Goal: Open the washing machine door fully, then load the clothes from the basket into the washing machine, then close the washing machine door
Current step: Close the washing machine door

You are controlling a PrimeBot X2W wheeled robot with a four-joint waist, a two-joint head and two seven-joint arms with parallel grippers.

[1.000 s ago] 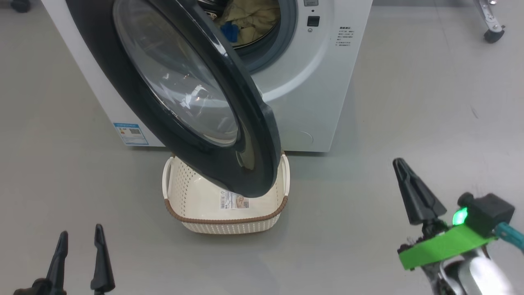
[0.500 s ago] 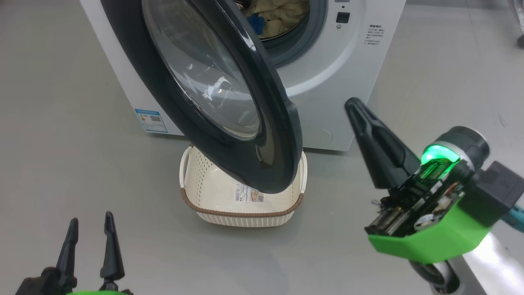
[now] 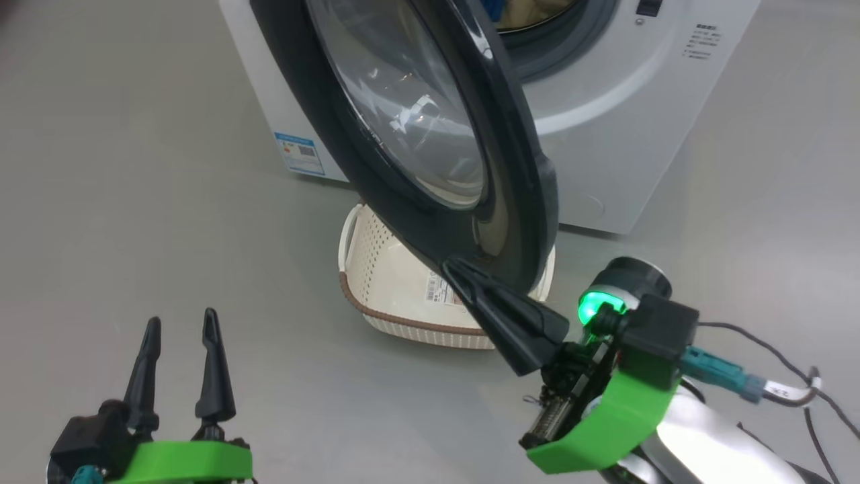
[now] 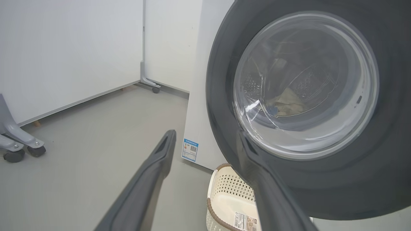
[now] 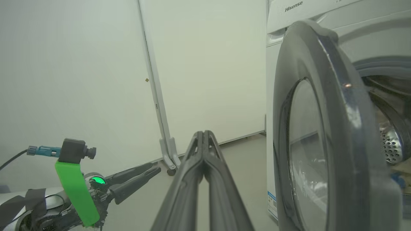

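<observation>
The washing machine (image 3: 625, 134) stands white at the top, its door (image 3: 403, 222) swung out with black rim and clear glass bowl. The clothes (image 3: 531, 10) lie pale yellow inside the drum, and show through the glass (image 4: 285, 104). Under the door sits the cream basket (image 3: 349, 296), only a label sticker on its bottom. My right gripper (image 3: 451, 265) is shut, its tip at the door's lower rim; I cannot tell whether it touches. From the right wrist the shut gripper (image 5: 204, 133) points past the door (image 5: 340, 128), which is on its right. My left gripper (image 3: 181, 319) stands open and empty at lower left.
Bare grey floor lies left of the machine. White partition panels on castor feet (image 4: 151, 85) stand behind it, and a grey wheeled frame (image 4: 16, 144) sits far left. A dark cable (image 3: 772, 343) trails from my right wrist.
The head camera has turned, so the machine sits further right in the picture. My shut right gripper has swung from the right side in to the door's lower rim. The left gripper stays open.
</observation>
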